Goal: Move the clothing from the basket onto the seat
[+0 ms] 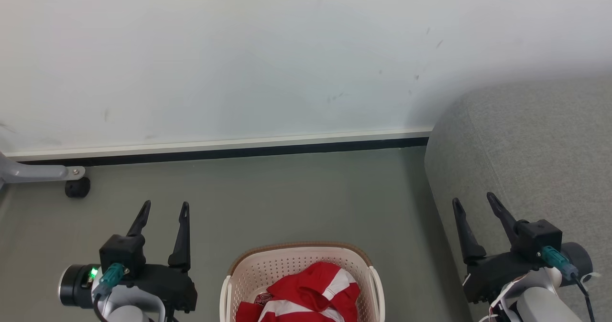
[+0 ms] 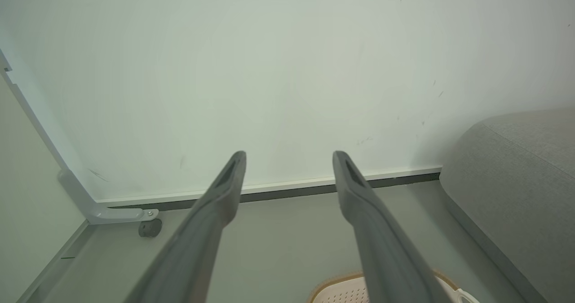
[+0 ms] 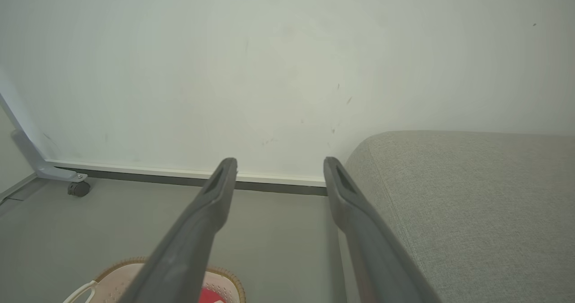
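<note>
Red clothing (image 1: 306, 295) with white stripes lies crumpled in the cream basket (image 1: 267, 269) with a brown rim, at the bottom centre of the head view. The grey fabric seat (image 1: 535, 150) fills the right side. My left gripper (image 1: 164, 208) hangs open to the left of the basket, above the floor. Over the seat's front edge, right of the basket, my right gripper (image 1: 474, 199) stands open. Both grippers hold nothing. The left wrist view catches the basket rim (image 2: 332, 287) and the seat (image 2: 516, 186). In the right wrist view appear the basket (image 3: 119, 274), a bit of clothing (image 3: 211, 296) and the seat (image 3: 471, 204).
A pale wall with a white and black skirting (image 1: 215, 150) runs behind the grey floor (image 1: 287, 198). A grey metal leg with a black castor (image 1: 76, 187) stands at the far left by the wall.
</note>
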